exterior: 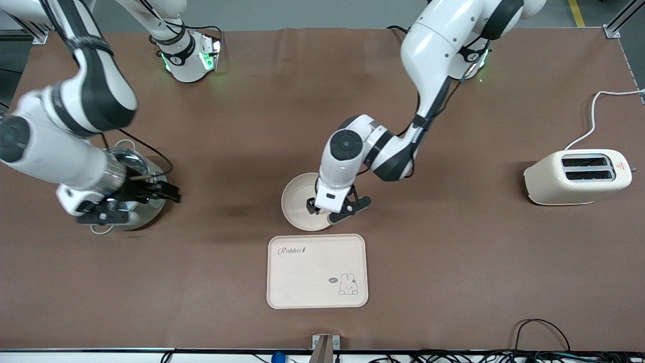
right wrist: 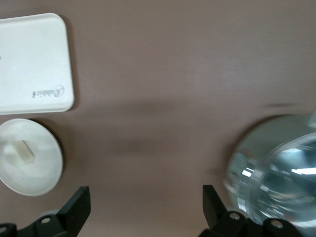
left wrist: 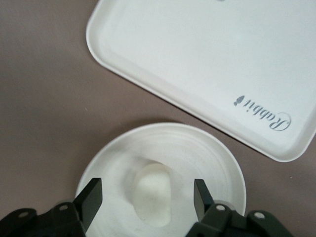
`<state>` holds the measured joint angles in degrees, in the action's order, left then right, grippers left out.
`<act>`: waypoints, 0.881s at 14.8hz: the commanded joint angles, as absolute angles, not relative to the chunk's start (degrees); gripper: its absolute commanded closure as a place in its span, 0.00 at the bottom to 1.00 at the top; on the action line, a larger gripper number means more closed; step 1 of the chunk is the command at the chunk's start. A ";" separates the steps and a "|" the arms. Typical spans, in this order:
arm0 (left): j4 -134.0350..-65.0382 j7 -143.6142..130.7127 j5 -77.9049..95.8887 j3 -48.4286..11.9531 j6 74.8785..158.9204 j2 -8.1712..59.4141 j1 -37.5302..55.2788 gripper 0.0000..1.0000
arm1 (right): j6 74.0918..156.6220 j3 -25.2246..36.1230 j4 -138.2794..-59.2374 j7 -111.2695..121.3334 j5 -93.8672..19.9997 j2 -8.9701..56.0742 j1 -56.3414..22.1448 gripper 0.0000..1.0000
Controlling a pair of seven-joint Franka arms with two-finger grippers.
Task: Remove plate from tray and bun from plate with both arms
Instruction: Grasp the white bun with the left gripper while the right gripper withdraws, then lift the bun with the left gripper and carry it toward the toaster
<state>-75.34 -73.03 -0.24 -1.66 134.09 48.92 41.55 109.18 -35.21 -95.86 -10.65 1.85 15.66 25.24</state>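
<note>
1. Bun (left wrist: 152,196) lies on the plate (left wrist: 212,163), near its middle; you see it best in the left wrist view, a pale lump on the dish.
2. Plate sits directly on the table (exterior: 453,282), just beside the tray (exterior: 316,270) and farther from the front camera than it; the tray itself carries nothing, so I judge the first half of the job done and only the bun left to lift.
3. Your left gripper (left wrist: 147,197) hangs low over the plate with its jaws parted; the bun lies below the two fingers (left wrist: 91,196), so nothing is grasped yet.
4. The fingers are still too high to take the bun; a squeeze now would close above it.
5. Your right gripper (exterior: 126,194) waits toward the right arm's end of the table, over a shiny glass-lidded pot (exterior: 133,166); its jaws stand wide apart and hold nothing.
6. Toaster (exterior: 578,176) stands toward the left arm's end, well apart from the plate.
</note>
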 commanded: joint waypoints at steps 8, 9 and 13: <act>-73.04 -79.28 -0.35 0.26 138.60 55.37 44.91 0.50 | 83.34 -18.09 -84.21 1.41 2.73 4.15 17.56 0.00; -73.04 -79.28 -0.26 0.35 138.60 55.28 44.91 0.60 | 83.49 -12.19 -84.37 1.32 2.55 2.13 12.18 0.00; -73.04 -79.28 -0.26 0.35 137.90 54.93 45.00 0.93 | 85.94 -7.74 -84.90 1.41 2.90 1.76 8.35 0.00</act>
<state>-74.36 -78.41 -0.24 -0.95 138.53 54.46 43.84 83.99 -10.21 -83.55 1.26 1.98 1.31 9.85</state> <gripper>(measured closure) 0.718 0.000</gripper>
